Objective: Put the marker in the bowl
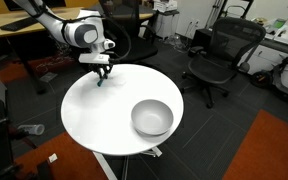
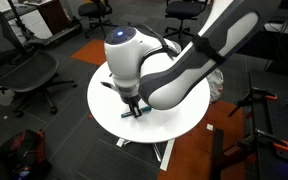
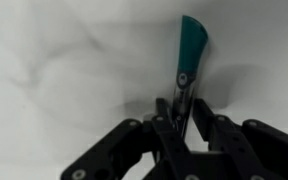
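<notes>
1. Wrist view: the gripper (image 3: 182, 108) enters from 6 o'clock. Its jaws are narrowed onto the marker (image 3: 191, 45), one black finger on each side of the dark lower end. The teal body projects past the fingertips toward 12 o'clock, leaning slightly toward 1 o'clock. The white counter (image 3: 64, 60) fills the background. Whether the marker touches the counter cannot be told.

2. In an exterior view, the gripper (image 1: 102, 72) points down over the round counter (image 1: 94, 115) at about 10 o'clock on its top, near the edge. The marker (image 1: 100, 79) shows as a short dark stick between the jaws.

3. In an exterior view, the arm's white body covers much of the counter (image 2: 189, 125). The gripper (image 2: 132, 108) hangs below the arm, close above the surface.

4. The bowl (image 1: 149, 127) stands upright at about 4 o'clock on the counter, well apart from the gripper. The marker is not in it.

5. Beyond the counter, at about 1 o'clock, stands a black office chair (image 1: 219, 55).
</notes>
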Controlling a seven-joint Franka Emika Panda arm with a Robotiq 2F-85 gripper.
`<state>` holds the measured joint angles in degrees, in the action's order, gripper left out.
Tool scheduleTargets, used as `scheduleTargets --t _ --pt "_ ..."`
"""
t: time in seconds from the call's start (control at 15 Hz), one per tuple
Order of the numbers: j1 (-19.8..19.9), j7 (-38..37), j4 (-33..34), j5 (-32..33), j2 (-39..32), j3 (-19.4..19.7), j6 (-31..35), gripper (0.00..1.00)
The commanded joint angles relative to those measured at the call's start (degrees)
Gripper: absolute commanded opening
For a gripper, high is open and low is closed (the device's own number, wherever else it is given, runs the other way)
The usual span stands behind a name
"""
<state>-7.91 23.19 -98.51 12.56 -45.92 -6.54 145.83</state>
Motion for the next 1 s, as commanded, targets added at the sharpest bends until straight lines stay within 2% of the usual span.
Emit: scheduleTargets --t 0.0,0.07,0.2,0.73,0.93 --pt "0.2 -1.0 1.9 0.3 -0.6 -0.4 -1.9 0.05" --pt "0.2 -1.1 2.0 0.3 -0.7 -0.4 -1.9 0.01" --pt "-0.1 -2.4 1.8 0.3 -0.1 0.3 -2.0 0.05" --pt "0.6 -11.5 -1.2 -0.4 6.8 3.5 -1.0 0.05" --pt "0.4 -15.8 -2.4 0.0 9.9 5.8 -0.2 0.05"
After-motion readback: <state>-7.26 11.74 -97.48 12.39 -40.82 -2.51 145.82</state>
